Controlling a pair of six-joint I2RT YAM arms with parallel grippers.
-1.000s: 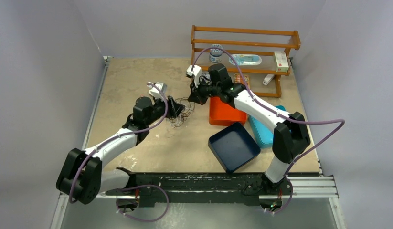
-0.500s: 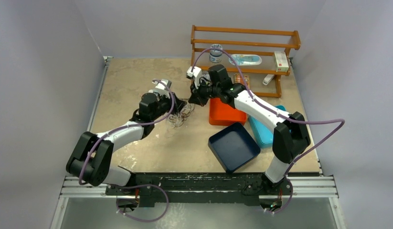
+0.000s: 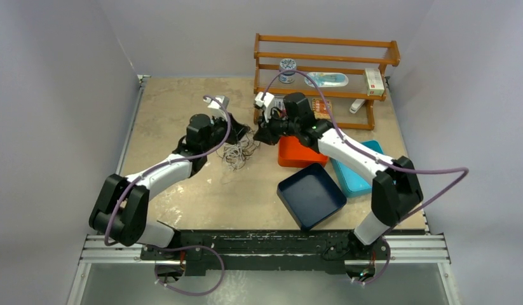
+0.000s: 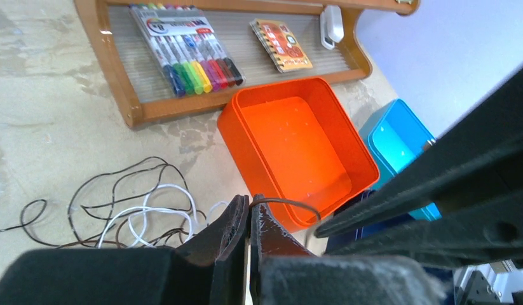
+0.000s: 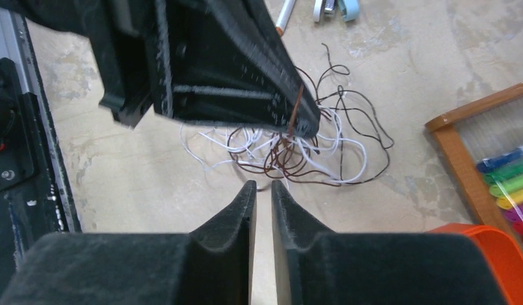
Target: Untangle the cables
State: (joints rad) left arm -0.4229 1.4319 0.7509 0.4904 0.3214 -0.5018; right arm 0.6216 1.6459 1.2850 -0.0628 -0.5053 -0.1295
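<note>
no legible text, even on the marker pack (image 4: 185, 47)

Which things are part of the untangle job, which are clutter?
Job: tangle of thin white and dark brown cables; left claw, pinching a brown strand; right claw.
Lying about: orange plastic tray; dark blue tray; light blue tray; wooden rack; coloured marker pack.

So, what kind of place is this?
Probably a robot test cell: plain grey walls enclose a beige tabletop, two white-and-black robot arms stand at its edge, and a brown wooden rack holds stationery.
</note>
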